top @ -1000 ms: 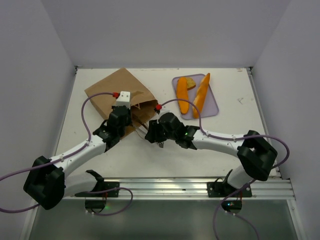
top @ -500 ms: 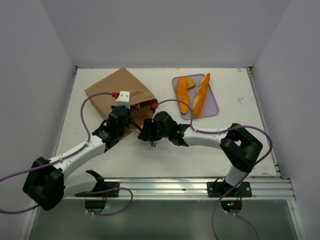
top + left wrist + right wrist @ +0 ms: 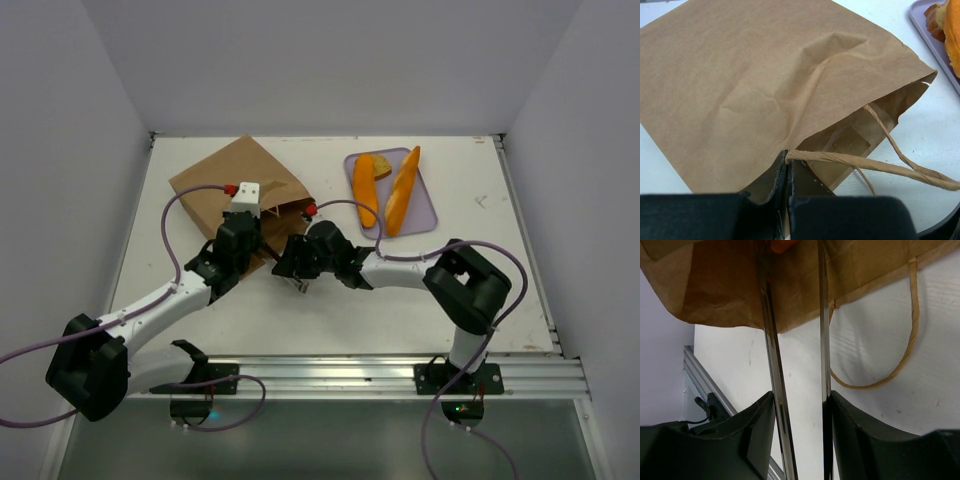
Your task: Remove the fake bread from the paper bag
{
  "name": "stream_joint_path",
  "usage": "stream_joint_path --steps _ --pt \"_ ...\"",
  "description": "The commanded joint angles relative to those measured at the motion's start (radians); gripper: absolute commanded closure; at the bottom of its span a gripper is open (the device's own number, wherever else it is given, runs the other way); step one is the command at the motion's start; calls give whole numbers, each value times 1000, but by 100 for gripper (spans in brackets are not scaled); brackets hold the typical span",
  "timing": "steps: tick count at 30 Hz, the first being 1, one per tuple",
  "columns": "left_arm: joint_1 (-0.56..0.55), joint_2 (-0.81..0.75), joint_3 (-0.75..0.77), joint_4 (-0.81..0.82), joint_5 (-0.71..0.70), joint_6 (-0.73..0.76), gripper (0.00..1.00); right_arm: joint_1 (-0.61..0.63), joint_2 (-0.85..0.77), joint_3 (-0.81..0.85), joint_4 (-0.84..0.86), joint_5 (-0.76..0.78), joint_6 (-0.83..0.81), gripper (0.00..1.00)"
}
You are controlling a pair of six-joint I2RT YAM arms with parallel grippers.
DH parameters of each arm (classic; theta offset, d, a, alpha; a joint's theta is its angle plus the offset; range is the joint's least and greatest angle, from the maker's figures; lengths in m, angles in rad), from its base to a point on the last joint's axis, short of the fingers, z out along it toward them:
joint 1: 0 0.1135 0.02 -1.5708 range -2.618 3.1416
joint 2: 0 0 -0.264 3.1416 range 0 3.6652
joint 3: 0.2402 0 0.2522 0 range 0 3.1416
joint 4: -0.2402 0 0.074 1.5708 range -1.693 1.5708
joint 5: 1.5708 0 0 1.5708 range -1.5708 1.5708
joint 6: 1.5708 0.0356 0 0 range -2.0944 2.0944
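Bright, even overhead light, soft shadows; wrist-view foregrounds are blurred.

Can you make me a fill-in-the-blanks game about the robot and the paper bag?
1. The left gripper pinches the edge of the ____ paper bag.
2. The right gripper holds thin metal ____ that reach into the bag's open mouth.
3. Orange bread lies on a purple ____.
4. In the top view, that bread lies to the ____ of the bag.
Missing words: brown; tongs; tray; right.
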Motion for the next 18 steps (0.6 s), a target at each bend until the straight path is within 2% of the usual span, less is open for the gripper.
stream_joint_path --steps 1,7,18 --pt "6 -25 -4 34 3 -5 100 -8 22 55 83 -32 37 51" --pt "6 -26 -4 36 3 -5 100 -10 62 66 125 -73 68 52" --pt "8 -28 -4 36 3 -5 100 -15 62 60 140 -116 91 78"
